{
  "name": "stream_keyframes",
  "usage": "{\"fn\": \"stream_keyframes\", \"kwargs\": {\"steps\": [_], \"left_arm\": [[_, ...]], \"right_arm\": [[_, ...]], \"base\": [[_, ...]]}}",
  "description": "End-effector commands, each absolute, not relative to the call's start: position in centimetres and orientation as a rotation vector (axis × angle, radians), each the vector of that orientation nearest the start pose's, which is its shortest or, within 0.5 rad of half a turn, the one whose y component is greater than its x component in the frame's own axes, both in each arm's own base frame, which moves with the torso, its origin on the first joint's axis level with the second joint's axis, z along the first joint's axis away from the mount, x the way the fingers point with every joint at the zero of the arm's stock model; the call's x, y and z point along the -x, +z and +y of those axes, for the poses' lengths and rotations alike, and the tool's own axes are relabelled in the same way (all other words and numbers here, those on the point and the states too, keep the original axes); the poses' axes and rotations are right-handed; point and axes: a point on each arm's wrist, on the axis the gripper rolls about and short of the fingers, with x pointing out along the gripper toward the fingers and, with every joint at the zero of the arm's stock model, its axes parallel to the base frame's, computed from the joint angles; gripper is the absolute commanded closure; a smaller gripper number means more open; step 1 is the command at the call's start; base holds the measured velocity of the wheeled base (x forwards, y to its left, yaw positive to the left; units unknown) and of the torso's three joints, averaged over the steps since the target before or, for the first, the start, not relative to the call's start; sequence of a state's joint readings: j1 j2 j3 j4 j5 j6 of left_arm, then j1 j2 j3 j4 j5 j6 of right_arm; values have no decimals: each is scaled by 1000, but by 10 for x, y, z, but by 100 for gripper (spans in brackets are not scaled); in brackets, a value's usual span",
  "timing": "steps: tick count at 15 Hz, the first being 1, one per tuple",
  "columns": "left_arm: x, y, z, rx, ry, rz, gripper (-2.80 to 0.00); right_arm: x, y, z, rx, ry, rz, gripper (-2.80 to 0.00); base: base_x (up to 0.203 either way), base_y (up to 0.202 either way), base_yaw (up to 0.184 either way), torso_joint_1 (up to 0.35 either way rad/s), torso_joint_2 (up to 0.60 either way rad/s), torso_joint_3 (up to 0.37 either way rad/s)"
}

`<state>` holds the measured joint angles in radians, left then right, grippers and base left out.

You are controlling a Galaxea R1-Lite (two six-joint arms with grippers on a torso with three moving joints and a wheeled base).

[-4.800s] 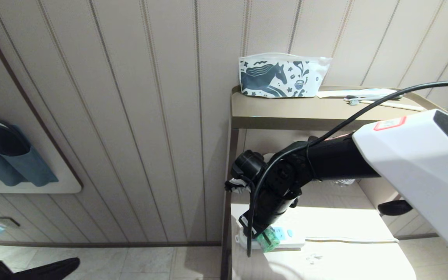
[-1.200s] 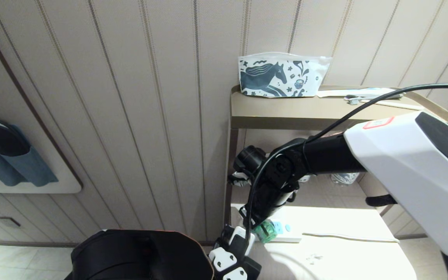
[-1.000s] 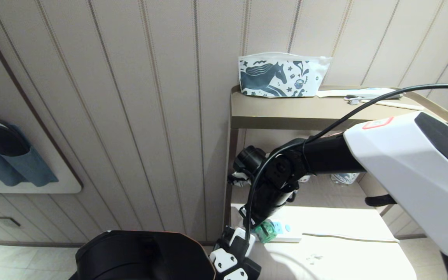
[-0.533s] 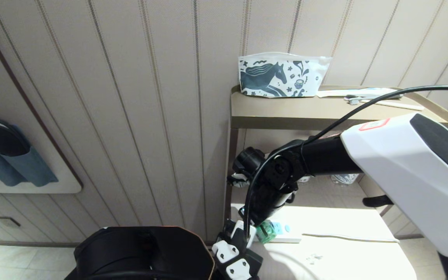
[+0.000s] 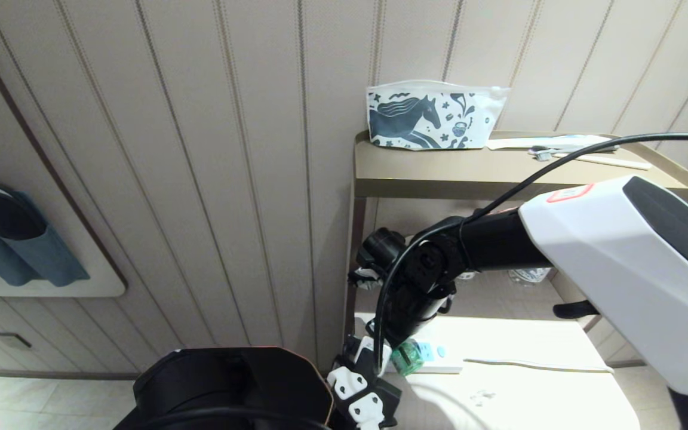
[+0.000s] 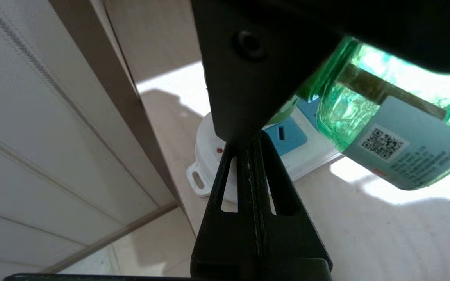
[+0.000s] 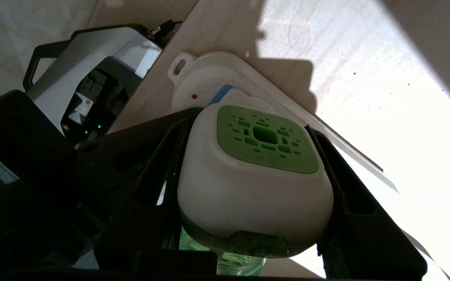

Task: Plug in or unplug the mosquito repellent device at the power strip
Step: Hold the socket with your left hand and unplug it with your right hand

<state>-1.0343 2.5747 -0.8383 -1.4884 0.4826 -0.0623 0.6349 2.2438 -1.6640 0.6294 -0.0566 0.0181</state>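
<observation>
The device (image 5: 407, 358) is held over the left end of the strip (image 5: 433, 360), at about five o'clock in the head view, on the sunlit lower shelf (image 5: 529, 358). Going left to right there: the left gripper (image 5: 361, 388) is seen at six o'clock just beside the strip's end, then the right gripper (image 5: 401, 352) with the device, then the cord trailing toward three o'clock.

The step in hand is judged to be the unplugging or seating of the device at the end socket, with the strip likely to be steadied by the left gripper. For the next move a straight pull or push along the pins is called for, the strip being kept from lifting.

In the left wrist view the left fingers (image 6: 248, 183) are shown pressed together, near the strip's end; the green bottle and its label are shown too. In the right wrist view the right fingers (image 7: 346, 195) are shown clamped on the white head. Whether the pins are seated cannot be told.
</observation>
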Motion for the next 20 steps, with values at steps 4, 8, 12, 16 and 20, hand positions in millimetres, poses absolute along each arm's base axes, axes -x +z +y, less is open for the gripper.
{"fn": "stream_keyframes", "kwargs": {"steps": [4, 8, 12, 16, 20], "left_arm": [[-210, -60, -333, -128, -539, 216, 0], [-208, -63, -332, -135, -544, 223, 0], [-205, -66, -333, -140, -550, 229, 0], [-206, -62, -335, -126, -548, 213, 0], [-210, -60, -338, -114, -499, 193, 0]], "right_arm": [[-331, 111, 241, 394, 495, 1145, 0], [-327, 132, 241, 383, 500, 1090, 0], [-325, 138, 241, 382, 504, 1074, 0], [-326, 128, 239, 386, 497, 1107, 0], [-325, 123, 239, 365, 482, 1132, 0]], "base": [[0, 0, 0, 0, 0, 0], [0, 0, 0, 0, 0, 0], [0, 0, 0, 0, 0, 0], [0, 0, 0, 0, 0, 0], [0, 0, 0, 0, 0, 0]]}}
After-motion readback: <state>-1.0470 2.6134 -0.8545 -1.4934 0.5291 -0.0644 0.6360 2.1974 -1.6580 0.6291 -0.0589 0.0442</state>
